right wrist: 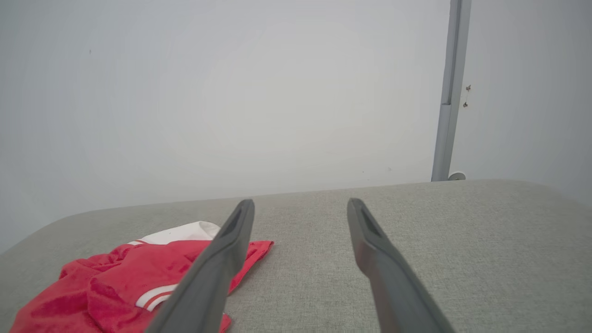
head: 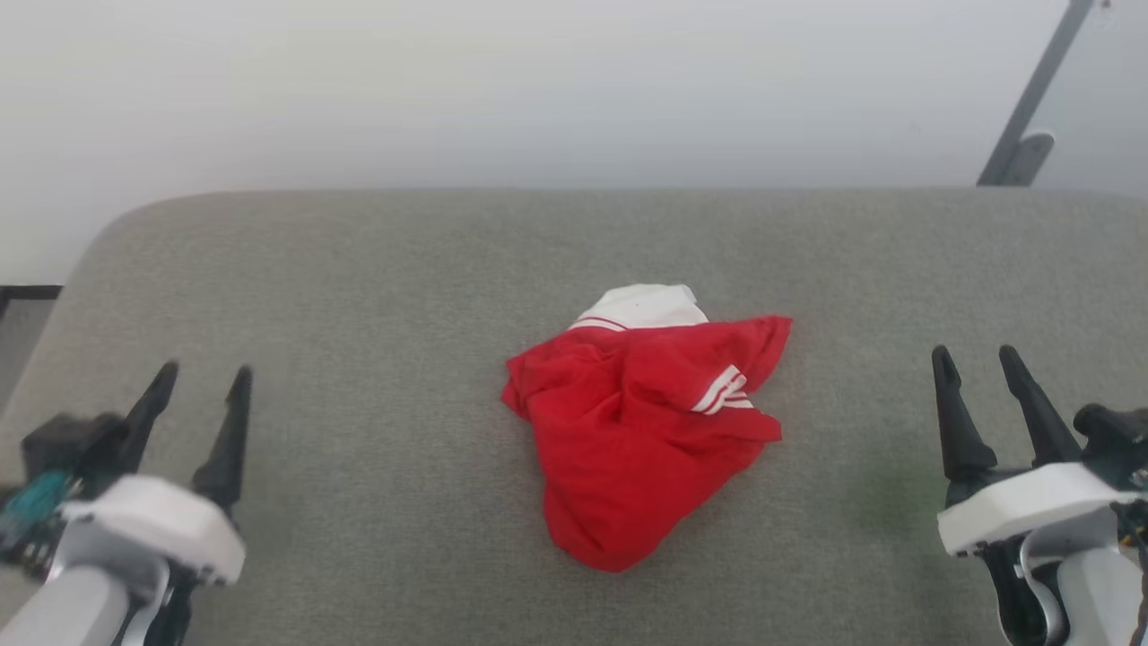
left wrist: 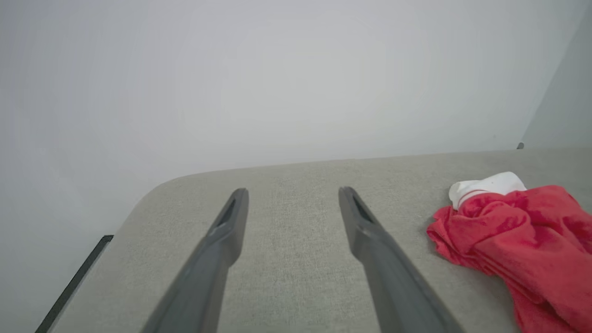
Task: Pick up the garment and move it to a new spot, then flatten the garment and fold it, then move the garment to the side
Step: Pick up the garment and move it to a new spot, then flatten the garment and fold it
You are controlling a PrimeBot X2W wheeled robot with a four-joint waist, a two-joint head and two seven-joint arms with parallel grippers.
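Garment (head: pixel 641 431) sits dead centre on the grey fabric surface (head: pixel 359 269) in your head view. It's a crumpled red heap, with a white sleeve poking out at the far side and striped trim showing on the right. Your left gripper (head: pixel 206 370) sits at lower left, jaws apart, holding nothing. Your right gripper (head: pixel 973 352) mirrors it at lower right, jaws apart too, and both are well clear of the cloth.

Over to the left wrist view: you're looking along two dark fingers (left wrist: pixel 229 226) spread wide above bare fabric. The red heap lies off to their right, not touching.

Now the right wrist view: fingers spread wide here too, with the heap at lower left. One finger crosses in front of its edge. A grey pole (right wrist: pixel 446 115) stands against the pale wall (right wrist: pixel 231 92) beyond the far edge.
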